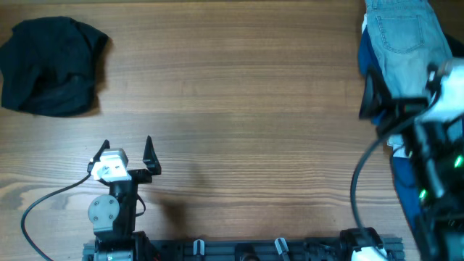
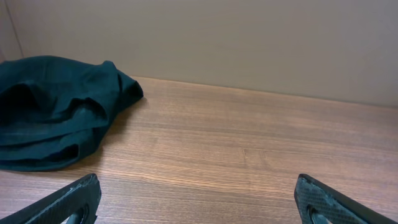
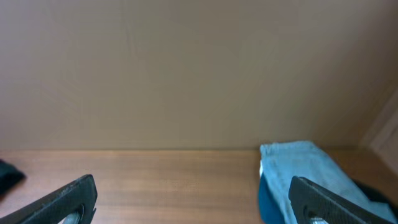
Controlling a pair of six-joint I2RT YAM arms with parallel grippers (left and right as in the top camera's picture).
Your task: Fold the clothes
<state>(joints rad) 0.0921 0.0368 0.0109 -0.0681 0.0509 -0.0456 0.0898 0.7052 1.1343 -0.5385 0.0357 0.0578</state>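
Note:
The clothes [image 1: 51, 65] include one black soft garment, crumpled in a heap at the table's far left corner. In the left wrist view the black garment lies ahead and to the left. My left gripper [image 1: 127, 148] stands open near the front edge, below and to the right of the heap, apart from it. Bare wood shows between the fingers of the left gripper [image 2: 198, 186]. My right gripper [image 3: 193, 186] is open too, at the table's right side, with nothing between its fingers.
A light blue denim garment [image 1: 406, 36] lies on a royal blue cloth [image 1: 366, 54] at the far right, partly under my right arm [image 1: 428, 145]. The denim [image 3: 298, 168] shows beside the right finger. A black cable [image 1: 43, 206] loops by the left arm's base.

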